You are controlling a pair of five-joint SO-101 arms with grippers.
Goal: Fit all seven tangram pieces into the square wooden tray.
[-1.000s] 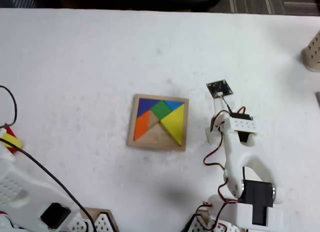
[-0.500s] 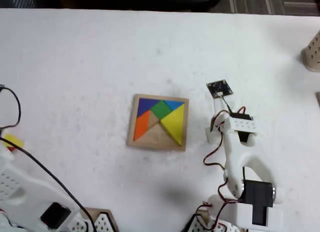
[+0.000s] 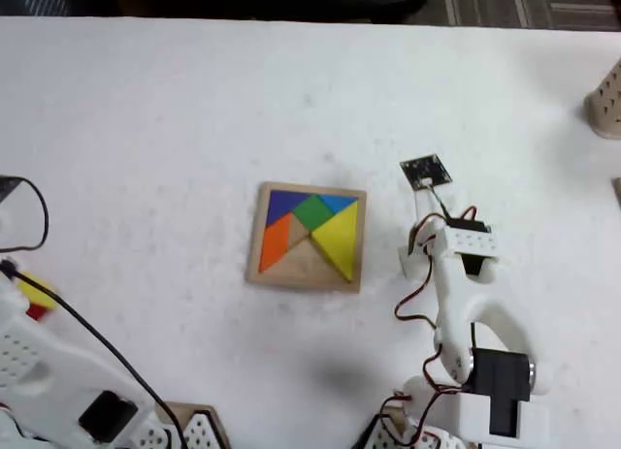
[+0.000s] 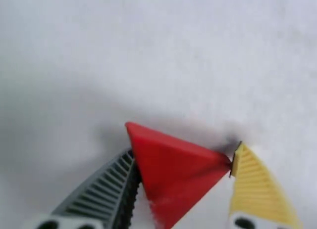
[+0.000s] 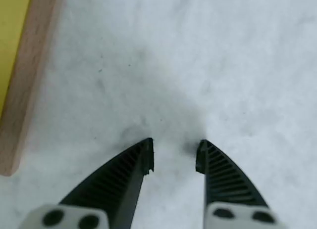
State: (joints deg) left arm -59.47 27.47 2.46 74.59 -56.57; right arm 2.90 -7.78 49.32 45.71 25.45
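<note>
Left claw (image 4: 183,154), clamped on a red triangular tangram piece (image 4: 171,182), hangs well apart from the square wooden tray (image 3: 255,245), which lies toward the worktop's middle.

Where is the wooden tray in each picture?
High view: the wooden tray sits in the middle, beside the right arm.
Right wrist view: its wooden rim lies beside the open right tool.
Left wrist view: the left tool grips a red triangle over the white table.
Shared landmark: the white table.
</note>
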